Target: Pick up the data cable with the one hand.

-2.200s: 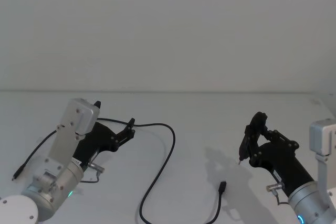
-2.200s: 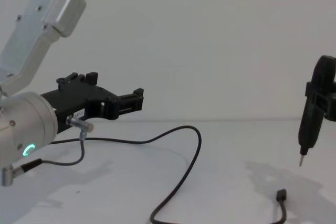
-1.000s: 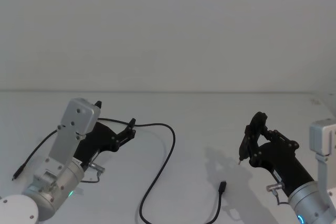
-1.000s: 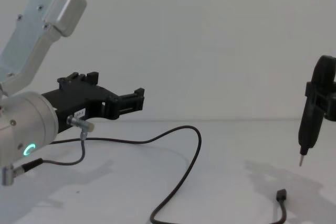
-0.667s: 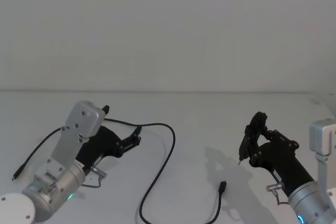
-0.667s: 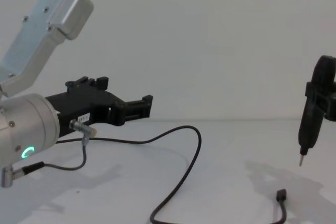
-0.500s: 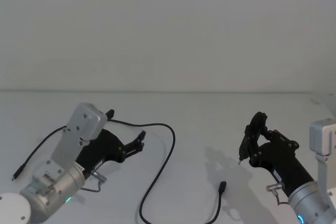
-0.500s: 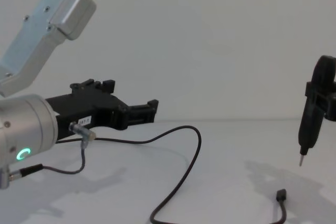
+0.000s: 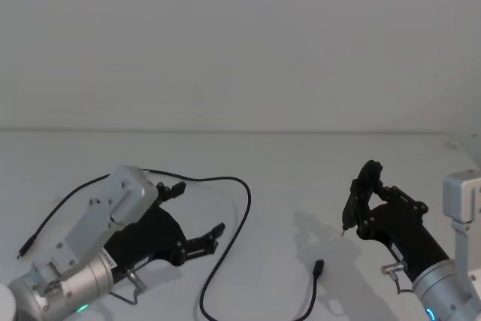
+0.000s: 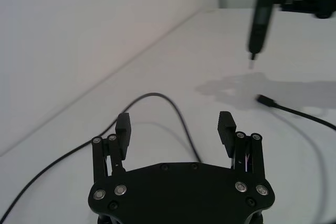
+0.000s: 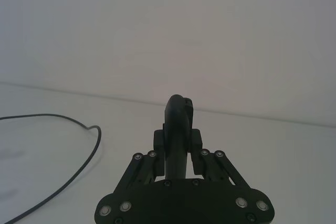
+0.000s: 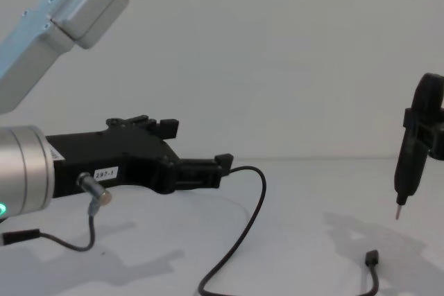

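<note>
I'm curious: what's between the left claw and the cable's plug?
Head view: a curve of the data cable crosses between the left gripper and the plug; otherwise bare table.

data cable (image 12: 264, 184) — loop cut by bottom edge, a stretch hidden behind left pincer (image 12: 198, 143)

This looks like a robot lab or test room. A bare white table (image 9: 301, 163) meets a plain white wall (image 9: 240, 43). The left robot arm (image 9: 105, 216) and the right robot arm (image 9: 443, 283) reach over the table, one with a screwdriver tool (image 12: 404, 168), and a long black cable (image 9: 249, 202) lies there.
</note>
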Controlling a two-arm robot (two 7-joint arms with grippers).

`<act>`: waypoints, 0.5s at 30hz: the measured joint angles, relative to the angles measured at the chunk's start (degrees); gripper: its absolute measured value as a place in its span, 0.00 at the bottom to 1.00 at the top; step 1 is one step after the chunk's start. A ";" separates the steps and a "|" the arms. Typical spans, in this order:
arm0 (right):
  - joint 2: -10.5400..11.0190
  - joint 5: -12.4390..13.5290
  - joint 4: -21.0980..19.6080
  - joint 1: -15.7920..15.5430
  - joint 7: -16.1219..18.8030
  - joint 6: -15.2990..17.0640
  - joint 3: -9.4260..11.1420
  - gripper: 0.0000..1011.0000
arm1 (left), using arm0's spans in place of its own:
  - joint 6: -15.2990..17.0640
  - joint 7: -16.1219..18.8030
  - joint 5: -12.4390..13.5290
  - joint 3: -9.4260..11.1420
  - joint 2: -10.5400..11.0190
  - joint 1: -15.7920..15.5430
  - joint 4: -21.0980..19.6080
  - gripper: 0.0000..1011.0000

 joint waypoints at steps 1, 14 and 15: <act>0.00 0.00 0.00 0.00 0.00 0.00 0.00 0.28 | 0.22 -1.05 -0.36 0.00 0.65 0.21 -0.72 0.99; 0.00 0.00 0.00 0.00 0.00 0.00 0.00 0.28 | 3.32 -10.46 -3.89 0.74 6.27 1.30 -7.25 0.99; 0.00 0.00 0.00 0.00 0.00 0.00 0.00 0.28 | 3.61 -11.00 -4.08 0.92 6.63 1.29 -7.56 0.99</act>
